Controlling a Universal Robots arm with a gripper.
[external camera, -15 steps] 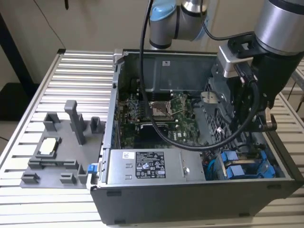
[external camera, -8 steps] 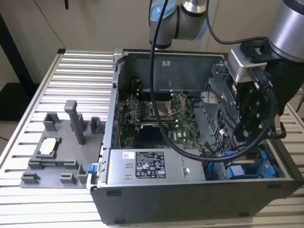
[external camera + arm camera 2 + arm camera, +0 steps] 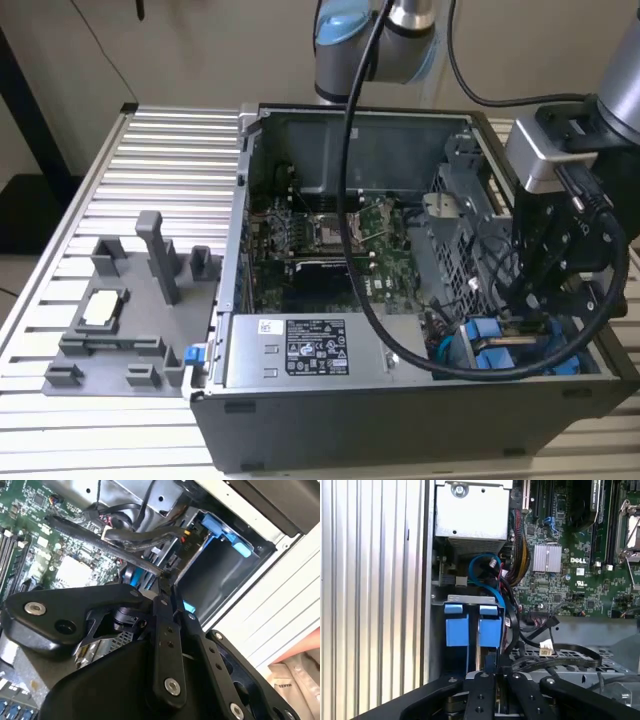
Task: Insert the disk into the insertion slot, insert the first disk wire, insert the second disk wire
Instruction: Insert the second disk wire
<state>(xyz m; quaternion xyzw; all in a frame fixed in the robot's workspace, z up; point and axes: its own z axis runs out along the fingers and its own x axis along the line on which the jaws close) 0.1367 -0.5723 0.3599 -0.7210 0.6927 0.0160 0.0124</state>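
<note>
Jaws [image 3: 501, 680] seemingly closed above disk [image 3: 480, 655]

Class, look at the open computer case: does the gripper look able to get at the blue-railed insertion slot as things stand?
Probably yes. The gripper is already inside the open case, just above the insertion slot; the black cable draped nearby may crowd it.

Robot arm [image 3: 600, 110] comes in from the exterior view's right & bends down, wrist pointing low. Black gripper [image 3: 528, 292] hangs at its end, tip aimed down. In both wrist views its fingers [image 3: 165, 630] sit v. close together, nearly touching.
</note>
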